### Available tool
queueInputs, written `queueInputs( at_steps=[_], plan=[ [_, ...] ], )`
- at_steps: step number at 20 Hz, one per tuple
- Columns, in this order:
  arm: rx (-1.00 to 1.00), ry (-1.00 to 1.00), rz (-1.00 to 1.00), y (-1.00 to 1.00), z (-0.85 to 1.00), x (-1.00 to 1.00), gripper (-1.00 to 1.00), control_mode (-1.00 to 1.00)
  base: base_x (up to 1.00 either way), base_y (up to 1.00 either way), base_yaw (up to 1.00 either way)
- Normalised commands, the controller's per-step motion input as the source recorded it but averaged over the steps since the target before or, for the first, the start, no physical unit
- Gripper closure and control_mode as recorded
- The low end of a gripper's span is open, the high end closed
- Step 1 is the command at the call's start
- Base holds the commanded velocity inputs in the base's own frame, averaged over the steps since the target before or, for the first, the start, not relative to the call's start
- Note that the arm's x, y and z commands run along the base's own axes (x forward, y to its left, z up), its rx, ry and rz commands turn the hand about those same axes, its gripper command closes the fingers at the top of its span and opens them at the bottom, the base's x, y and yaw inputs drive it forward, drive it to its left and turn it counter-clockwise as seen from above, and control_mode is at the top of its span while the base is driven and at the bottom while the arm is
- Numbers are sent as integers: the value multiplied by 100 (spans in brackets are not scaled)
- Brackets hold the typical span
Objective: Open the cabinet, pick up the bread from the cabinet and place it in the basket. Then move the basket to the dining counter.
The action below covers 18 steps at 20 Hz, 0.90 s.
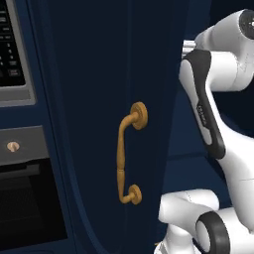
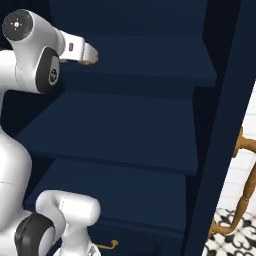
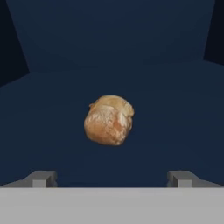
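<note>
Rendered kitchen scene. The cabinet (image 2: pixel 150 125), tall and dark navy, stands open w/ its navy shelves (image 2: pixel 120 130) exposed in the right base view. One door (image 1: pixel 99 124) swings out to the left, its long brass handle (image 1: pixel 130 154) vertical in the left base view. The other door (image 2: pixel 225 125) sits edge-on at the right, w/ a second brass handle (image 2: pixel 240 200) just past it. The white robot arm (image 2: pixel 30 60) reaches up and into the cabinet at an upper shelf.

In the hand view, the bread (image 3: pixel 108 120), a small round tan-brown bun, rests on a navy shelf, centred ahead of the gripper (image 3: pixel 111 177). The gripper's two fingertips (image 3: pixel 40 178) stand spread wide apart, nothing between them. The bread lies beyond them, not touching either tip.

At far left in the left base view, a grey oven panel (image 1: pixel 17 144) w/ a round knob.
</note>
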Motion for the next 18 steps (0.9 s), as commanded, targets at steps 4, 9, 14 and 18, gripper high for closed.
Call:
queueInputs(
  at_steps=[4, 9, 14, 18],
  plan=[
    [0, 1, -1, 3, -4, 54, -100, -100, 0, 0, 0],
    [0, 4, -3, 0, -7, 51, -100, -100, 0, 0, 0],
    [0, 3, -3, 1, -5, 46, -100, -100, 0, 0, 0],
    [0, 2, -2, 1, -7, 39, -100, -100, 0, 0, 0]
  ],
)
